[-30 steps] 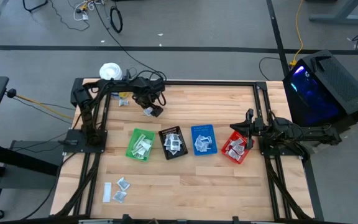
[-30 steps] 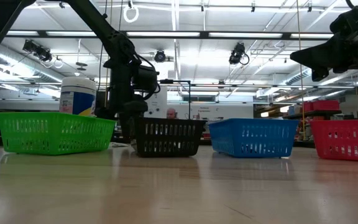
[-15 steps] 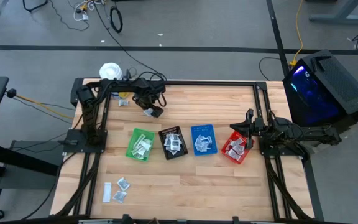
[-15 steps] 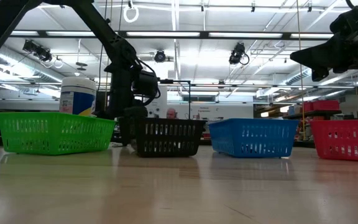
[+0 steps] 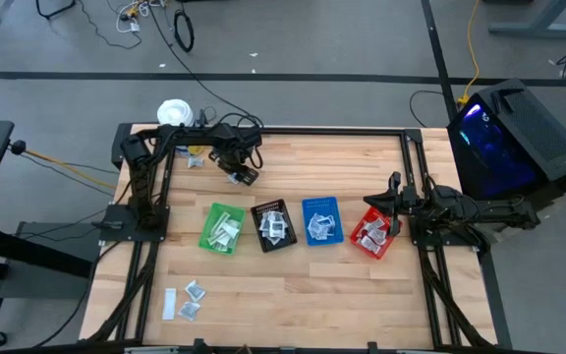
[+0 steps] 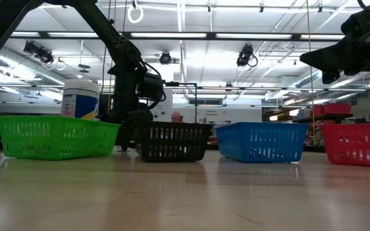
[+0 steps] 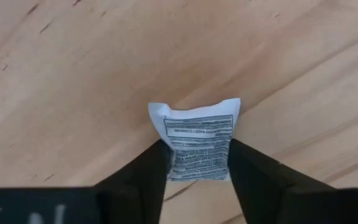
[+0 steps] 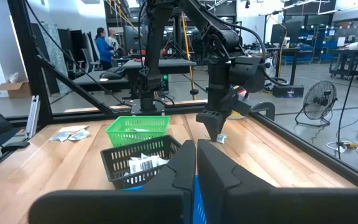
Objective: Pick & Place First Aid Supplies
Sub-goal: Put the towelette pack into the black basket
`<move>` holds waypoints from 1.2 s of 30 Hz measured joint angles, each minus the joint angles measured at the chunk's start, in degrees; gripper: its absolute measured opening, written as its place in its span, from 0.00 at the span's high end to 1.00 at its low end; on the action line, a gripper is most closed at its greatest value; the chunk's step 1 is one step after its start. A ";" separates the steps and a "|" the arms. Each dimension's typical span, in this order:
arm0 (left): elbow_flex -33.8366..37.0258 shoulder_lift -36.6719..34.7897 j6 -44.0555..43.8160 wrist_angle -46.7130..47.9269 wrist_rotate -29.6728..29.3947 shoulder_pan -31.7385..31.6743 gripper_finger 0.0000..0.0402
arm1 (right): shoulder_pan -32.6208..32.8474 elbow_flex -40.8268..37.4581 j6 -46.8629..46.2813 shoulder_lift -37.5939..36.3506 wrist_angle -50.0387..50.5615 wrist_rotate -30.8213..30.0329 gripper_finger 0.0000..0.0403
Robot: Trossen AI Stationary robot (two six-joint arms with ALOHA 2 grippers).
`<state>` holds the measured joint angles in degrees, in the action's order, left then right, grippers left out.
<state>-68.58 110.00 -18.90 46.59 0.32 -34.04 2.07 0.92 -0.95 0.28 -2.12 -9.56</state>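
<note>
A small white sachet (image 7: 199,146) with black print lies flat on the wooden table (image 5: 293,295), behind the green bin (image 5: 223,227) and the black bin (image 5: 272,225). My left gripper (image 5: 241,174) points straight down over it, its two fingers closed in against the sachet's sides. In the right wrist view the left gripper (image 8: 216,134) stands on the table with the sachet (image 8: 221,138) at its tips. My right gripper (image 5: 393,194) waits shut at the table's right side, level, by the red bin (image 5: 374,234). My left gripper (image 7: 199,150) pinches the sachet between its two fingers, one on the left side edge (image 7: 168,149) and one on the right side edge (image 7: 229,149), at the sachet's near half. The fingers come from above, pointing down. The sachet lies flat on the table.
Green, black, blue (image 5: 321,220) and red bins stand in a row across the table's middle, each with sachets inside. More loose sachets lie near the front left (image 5: 187,300) and at the far left (image 5: 196,159). A white tub (image 5: 173,111) stands at the far left corner.
My left gripper has stayed over the sachet behind the bins, and its fingers have drawn in toward each other onto the sachet's sides. The sachet has not left the table.
</note>
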 joint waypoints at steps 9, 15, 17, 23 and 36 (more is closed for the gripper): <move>0.00 -0.07 0.61 0.13 0.07 0.93 0.68 | 0.01 0.00 0.00 -0.01 -0.01 0.00 0.94; -0.88 -0.74 0.66 4.87 0.81 1.10 0.67 | -0.01 0.00 -0.01 -0.01 -0.01 -0.02 0.94; -1.86 -1.31 1.05 6.31 0.85 1.31 0.66 | 0.01 -0.01 0.00 -0.01 0.00 -0.01 0.94; -6.17 -4.32 1.99 9.30 0.92 3.69 0.65 | -0.01 0.01 0.00 0.00 0.00 -0.02 0.94; -17.43 -5.20 3.29 11.33 1.56 16.17 0.65 | -0.01 0.00 0.00 0.00 0.01 -0.02 0.94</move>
<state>-86.01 104.79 -15.61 57.92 1.87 -17.86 2.07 0.93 -0.95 0.28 -2.11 -9.58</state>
